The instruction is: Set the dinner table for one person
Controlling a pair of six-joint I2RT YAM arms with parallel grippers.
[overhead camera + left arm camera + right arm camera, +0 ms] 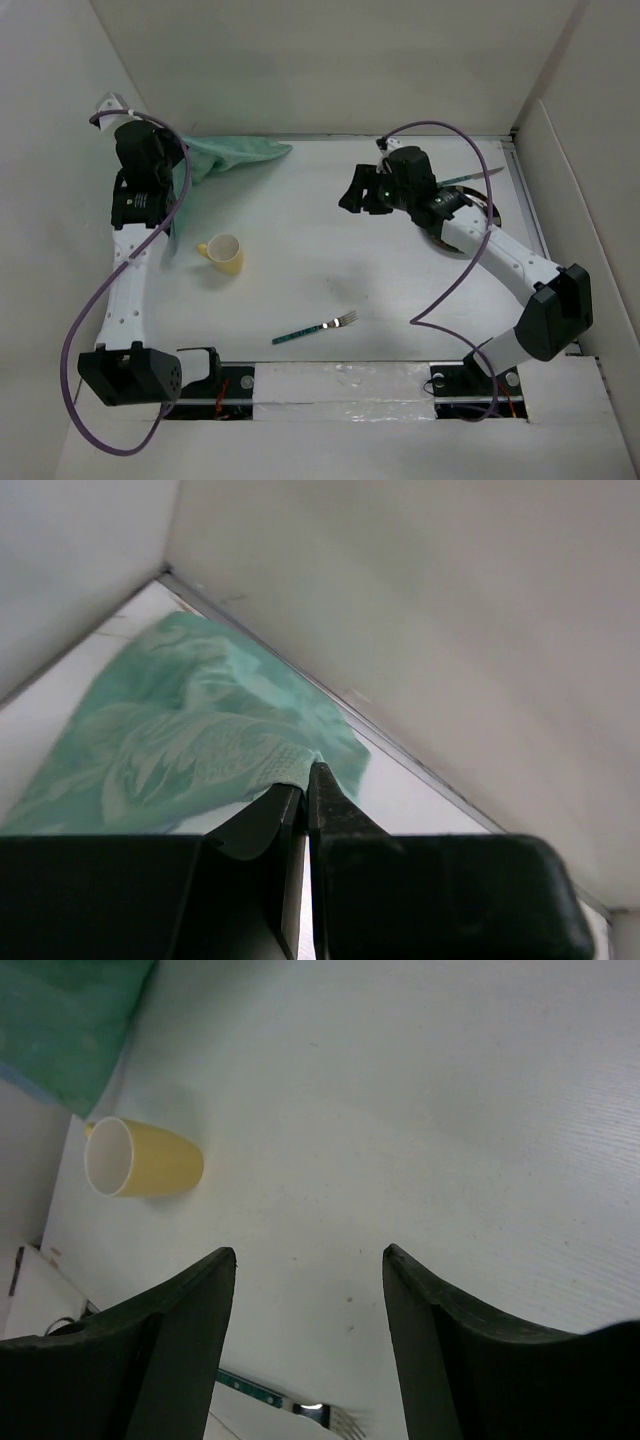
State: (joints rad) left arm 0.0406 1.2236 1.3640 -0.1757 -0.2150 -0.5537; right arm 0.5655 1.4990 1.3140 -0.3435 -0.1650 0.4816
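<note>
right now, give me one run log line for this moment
left gripper: shut on green cloth | right gripper: open, empty | mug, fork: on dinner table

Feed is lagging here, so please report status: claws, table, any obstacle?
Left claw shut on cloth. Right claw open, empty, above table. Mug, fork sit apart on it; no obstacle seen.
</note>
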